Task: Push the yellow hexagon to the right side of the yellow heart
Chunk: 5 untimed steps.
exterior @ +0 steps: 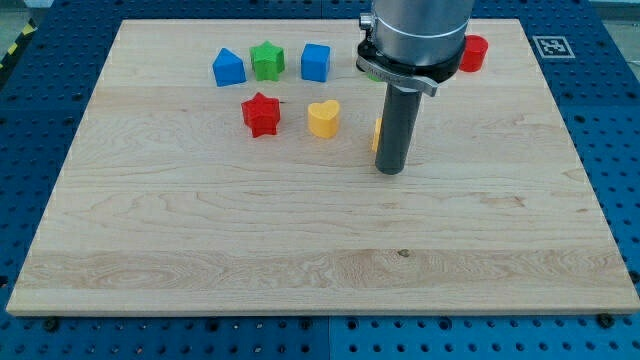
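Observation:
The yellow heart point(323, 118) lies on the wooden board point(300, 230), near the middle of its upper half. The yellow hexagon point(377, 133) is almost wholly hidden behind my rod; only a thin yellow sliver shows at the rod's left edge, to the right of the heart. My tip point(390, 171) rests on the board just below and right of that sliver, close to the hexagon or touching it; I cannot tell which.
A red star point(261, 114) lies left of the heart. A blue triangular block point(228, 68), a green star point(267, 60) and a blue cube point(315, 62) line the top. A red block point(473, 53) sits at the top right, and a green sliver point(371, 73) peeks out beside the arm.

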Each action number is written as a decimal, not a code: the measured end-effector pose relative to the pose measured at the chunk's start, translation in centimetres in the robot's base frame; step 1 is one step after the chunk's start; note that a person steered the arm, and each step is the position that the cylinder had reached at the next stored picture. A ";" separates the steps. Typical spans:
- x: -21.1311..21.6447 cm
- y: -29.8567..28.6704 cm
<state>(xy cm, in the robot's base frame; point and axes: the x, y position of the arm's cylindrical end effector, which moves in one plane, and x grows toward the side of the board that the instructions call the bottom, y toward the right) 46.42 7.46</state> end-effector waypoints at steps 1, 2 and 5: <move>-0.6 0.0; -1.6 0.0; -2.4 0.0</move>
